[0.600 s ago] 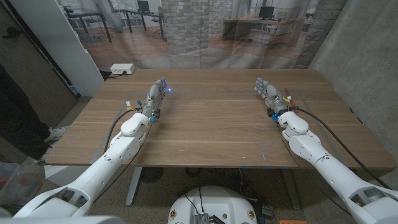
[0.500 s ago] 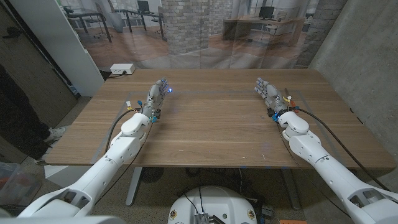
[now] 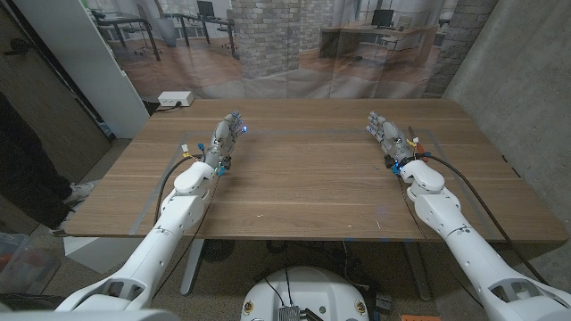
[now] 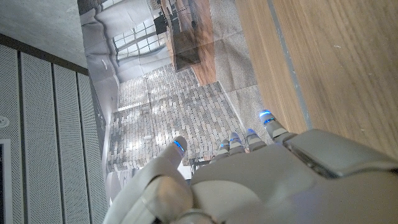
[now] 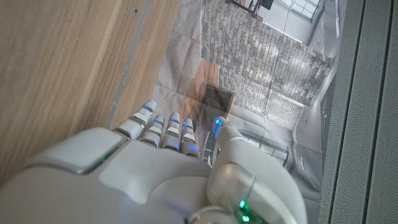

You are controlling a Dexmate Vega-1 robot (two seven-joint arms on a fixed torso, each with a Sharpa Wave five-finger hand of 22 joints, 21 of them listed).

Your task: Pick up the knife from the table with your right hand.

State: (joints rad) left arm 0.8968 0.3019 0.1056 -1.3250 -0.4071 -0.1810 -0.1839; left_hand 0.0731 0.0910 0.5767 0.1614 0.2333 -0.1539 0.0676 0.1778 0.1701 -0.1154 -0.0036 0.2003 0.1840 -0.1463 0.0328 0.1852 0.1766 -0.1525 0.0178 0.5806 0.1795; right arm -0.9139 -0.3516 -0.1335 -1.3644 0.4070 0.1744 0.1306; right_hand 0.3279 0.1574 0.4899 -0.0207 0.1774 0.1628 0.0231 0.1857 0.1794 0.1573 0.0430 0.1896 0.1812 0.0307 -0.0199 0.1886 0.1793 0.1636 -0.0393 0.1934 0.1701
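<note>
I see no knife on the wooden table (image 3: 303, 183) in the head view. My left hand (image 3: 225, 138) stands on its edge at the table's far left, fingers apart and pointing away, holding nothing. At the far right my right hand (image 3: 384, 134) stands the same way, also with nothing in it. The left wrist view shows the back of the left hand (image 4: 249, 180) with its fingers stretched out over the table's far edge. In the right wrist view the right hand (image 5: 149, 174) likewise reaches out over bare wood.
A white box (image 3: 176, 99) lies on the table's far left corner. A person in dark clothes (image 3: 27, 160) stands at the left edge. A concrete wall (image 3: 526, 80) runs along the right side.
Both hands stay in place. The lower parts of both arms have drawn slightly inward.
</note>
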